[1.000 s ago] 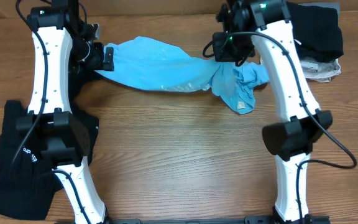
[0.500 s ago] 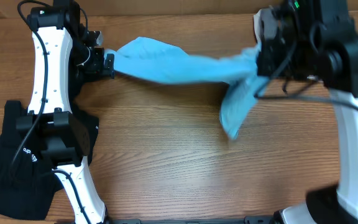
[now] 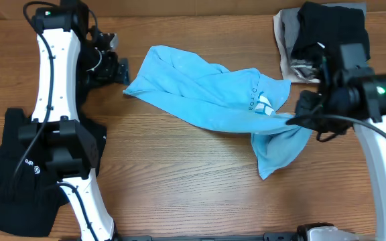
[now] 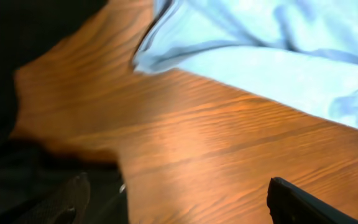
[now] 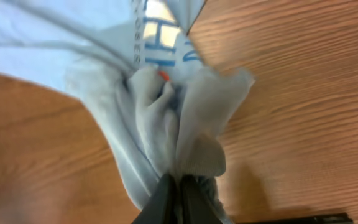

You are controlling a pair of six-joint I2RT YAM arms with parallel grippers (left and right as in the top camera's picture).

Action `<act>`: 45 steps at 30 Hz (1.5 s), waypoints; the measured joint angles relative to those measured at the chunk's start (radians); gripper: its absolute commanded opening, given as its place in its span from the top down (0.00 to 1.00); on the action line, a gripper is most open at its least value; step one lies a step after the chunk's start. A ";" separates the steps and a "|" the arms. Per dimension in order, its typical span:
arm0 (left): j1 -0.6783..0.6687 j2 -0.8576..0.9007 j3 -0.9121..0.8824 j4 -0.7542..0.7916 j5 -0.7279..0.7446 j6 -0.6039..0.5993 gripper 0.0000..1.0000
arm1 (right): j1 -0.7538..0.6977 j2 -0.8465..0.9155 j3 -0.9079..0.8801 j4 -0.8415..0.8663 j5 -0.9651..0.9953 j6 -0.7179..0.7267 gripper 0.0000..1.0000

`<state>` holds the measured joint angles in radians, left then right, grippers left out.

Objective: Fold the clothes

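Upper left, our left gripper (image 3: 120, 69) stands spread apart and empty. A second ago the light blue T-shirt (image 3: 206, 94) stretched out beside it; now the shirt lies slack across the upper middle of the table (image 3: 179, 181). Our right gripper (image 5: 178, 190) stays pinched on its bunched edge and has swung to mid-right. The black top (image 3: 12, 181) lies lower left.

Robotics lab bench, I'd say: wood-grain table (image 3: 193, 194), left arm (image 3: 49, 73) and right arm (image 3: 380, 167) mounted at six o'clock, garment pile (image 3: 327, 30) at one.
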<state>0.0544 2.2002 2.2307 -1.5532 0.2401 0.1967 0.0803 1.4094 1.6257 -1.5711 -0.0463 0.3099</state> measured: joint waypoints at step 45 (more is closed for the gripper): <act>-0.039 0.002 -0.558 0.696 -0.117 -0.579 0.39 | -0.034 -0.019 -0.056 0.165 0.002 -0.023 0.95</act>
<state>0.0151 2.2021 1.6730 -0.8574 0.1226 -0.3828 0.0467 1.3907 1.5700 -1.4059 -0.0444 0.2867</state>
